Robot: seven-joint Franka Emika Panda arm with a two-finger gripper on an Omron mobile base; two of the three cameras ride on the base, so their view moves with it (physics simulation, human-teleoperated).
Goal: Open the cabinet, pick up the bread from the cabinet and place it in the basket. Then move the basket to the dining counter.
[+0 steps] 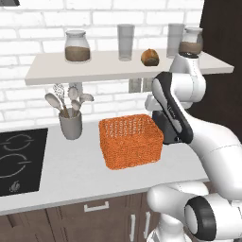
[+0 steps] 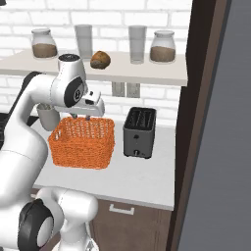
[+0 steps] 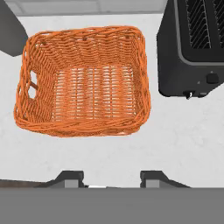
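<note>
The bread, a small round brown bun, lies on the open white shelf between two glasses. Below it on the worktop stands the orange woven basket, with nothing in it. My gripper hangs pointing down just above the basket's near rim. Its fingertips stand apart with nothing between them. No cabinet door shows on the shelf. The dining counter is out of view.
A dark toaster stands close to the basket's right. A grey utensil holder and a black hob lie to its left. Jars and glasses flank the bread. A tall dark panel bounds the right.
</note>
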